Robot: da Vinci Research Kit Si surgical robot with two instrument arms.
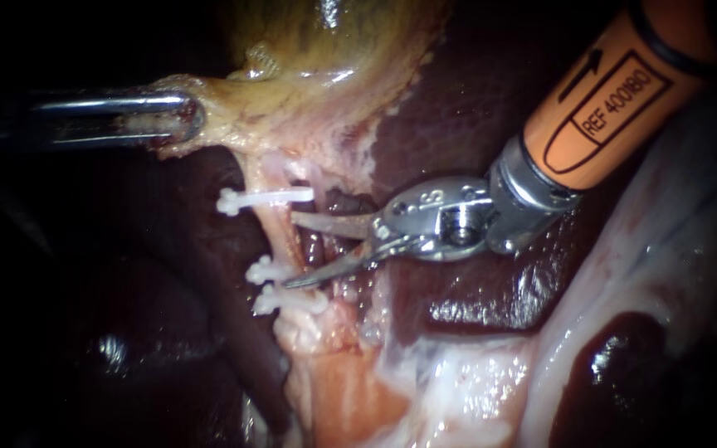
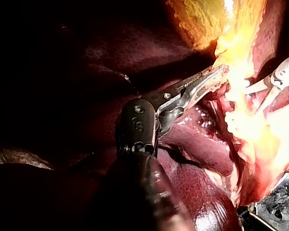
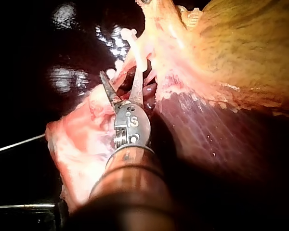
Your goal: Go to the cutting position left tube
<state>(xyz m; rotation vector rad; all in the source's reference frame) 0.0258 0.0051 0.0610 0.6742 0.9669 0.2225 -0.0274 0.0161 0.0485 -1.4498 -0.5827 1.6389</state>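
Open blades of right instrument (image 1: 292, 250) at left tube (image 1: 275, 236).
Blade tips reach the tube's side, nothing gripped: one tip just under the upper clip (image 1: 263, 199), the other just over the two lower clips (image 1: 269, 270). Farther up the tube, left instrument (image 1: 178, 124) has jaws clamped on gallbladder (image 1: 309, 50) edge. Dark liver (image 1: 458, 99) lies behind the tube.
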